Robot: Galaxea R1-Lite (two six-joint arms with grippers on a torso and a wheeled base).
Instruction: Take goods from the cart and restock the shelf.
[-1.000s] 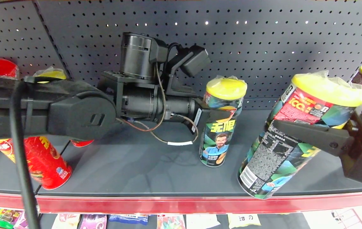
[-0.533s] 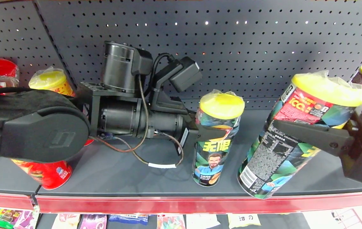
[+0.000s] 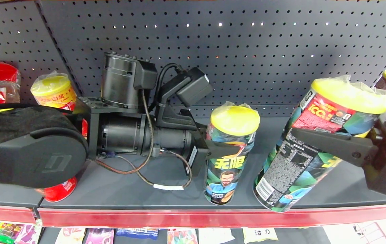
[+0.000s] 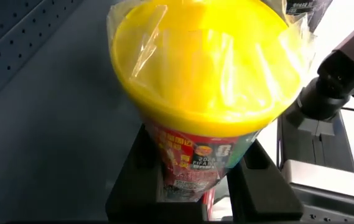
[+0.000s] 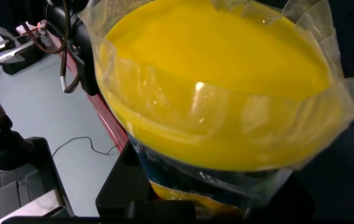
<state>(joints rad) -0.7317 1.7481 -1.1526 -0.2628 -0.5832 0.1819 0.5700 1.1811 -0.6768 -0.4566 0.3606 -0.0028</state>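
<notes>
Yellow-lidded can [image 3: 315, 142], nearest, leans with its lid up and to the right at the shelf [image 3: 128, 189] front edge, clamped in the right gripper [image 3: 303, 135]. Farther left, the second can [image 3: 230, 166] stands upright. The left gripper [image 3: 226, 150], arm horizontal, is clamped on it.

A narrow gap of bare shelf [image 3: 268, 135] lies open between the upright can [image 3: 226, 183] and the tilted can [image 3: 294, 169]. Behind them it runs free to the pegboard [image 3: 281, 51]. My left arm [image 3: 128, 135] bars the middle; canisters [image 3: 52, 91] crowd the left end.
</notes>
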